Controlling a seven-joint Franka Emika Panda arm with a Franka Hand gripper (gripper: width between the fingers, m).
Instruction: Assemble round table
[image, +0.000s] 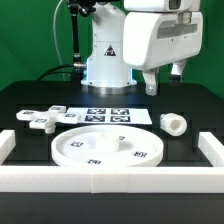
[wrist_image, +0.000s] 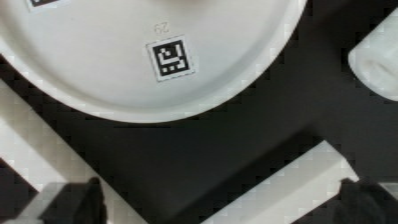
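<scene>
The large rimmed white disc (image: 105, 148) lies flat on the black table near the front. It fills much of the wrist view (wrist_image: 160, 50), with a square tag (wrist_image: 171, 58) on it. The cross-shaped foot piece (image: 45, 118) lies at the exterior view's left. The short cylindrical leg (image: 175, 123) lies on its side at the right. My gripper (image: 163, 82) hangs in the air above the table, in front of the leg and well above it. It is open and empty. Its dark fingertips (wrist_image: 71, 202) show at the wrist view's edge, wide apart, with white border bars between them.
The marker board (image: 110, 114) lies behind the disc, in front of the robot base (image: 105, 60). Long white border bars run along the front (image: 110, 180), left (image: 8, 145) and right (image: 210, 150). Two bars cross the wrist view (wrist_image: 338, 165). A cut-off white shape (wrist_image: 379, 70) cannot be identified.
</scene>
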